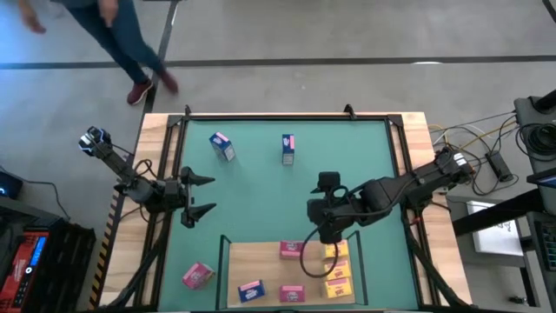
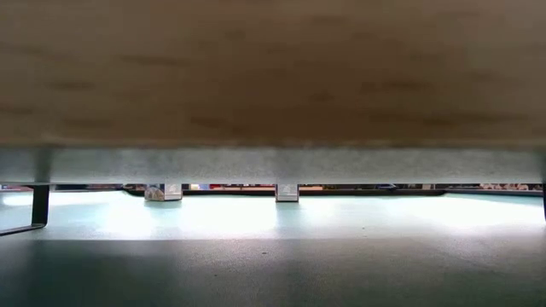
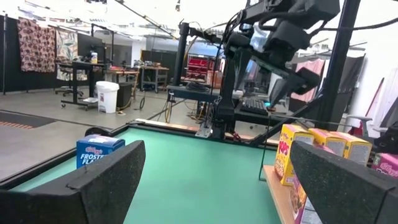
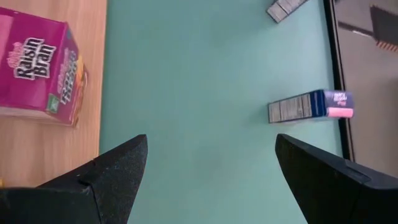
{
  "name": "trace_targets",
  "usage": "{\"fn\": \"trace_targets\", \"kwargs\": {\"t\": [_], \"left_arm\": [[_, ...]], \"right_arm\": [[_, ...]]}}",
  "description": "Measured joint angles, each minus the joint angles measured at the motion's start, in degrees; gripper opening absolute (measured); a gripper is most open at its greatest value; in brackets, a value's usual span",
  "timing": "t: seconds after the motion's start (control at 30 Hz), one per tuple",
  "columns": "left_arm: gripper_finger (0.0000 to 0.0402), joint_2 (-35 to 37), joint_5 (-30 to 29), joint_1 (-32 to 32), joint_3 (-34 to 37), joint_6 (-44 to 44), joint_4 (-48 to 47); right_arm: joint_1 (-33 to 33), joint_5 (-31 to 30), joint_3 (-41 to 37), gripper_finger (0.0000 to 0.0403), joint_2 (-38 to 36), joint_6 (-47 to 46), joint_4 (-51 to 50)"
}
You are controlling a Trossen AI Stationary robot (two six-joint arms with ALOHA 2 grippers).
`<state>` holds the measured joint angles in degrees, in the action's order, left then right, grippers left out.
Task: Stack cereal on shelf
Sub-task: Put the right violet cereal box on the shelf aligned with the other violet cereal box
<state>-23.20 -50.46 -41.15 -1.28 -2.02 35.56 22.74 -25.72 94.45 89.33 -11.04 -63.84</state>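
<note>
About six cereal boxes seemingly sat on the shelf (image 1: pixel 261 256), three remained on the mat (image 1: pixel 261 191), and both the right gripper (image 1: pixel 327 233) and the left gripper (image 1: pixel 204 196) gaped empty.

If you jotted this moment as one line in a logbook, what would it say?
left gripper: open, waiting at mat's left | right gripper: open, empty, over shelf edge | three cereal boxes off shelf
</note>
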Motion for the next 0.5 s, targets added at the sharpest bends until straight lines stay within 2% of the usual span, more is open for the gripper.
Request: {"fn": "trace_targets", "kwargs": {"t": [0.5], "left_arm": [[0.0384,-0.51,0.01,0.00,0.00,0.00,-0.05]], "right_arm": [[-1.01,0.20,-1.94,0.0341,2.89,-1.96,9.60]]}}
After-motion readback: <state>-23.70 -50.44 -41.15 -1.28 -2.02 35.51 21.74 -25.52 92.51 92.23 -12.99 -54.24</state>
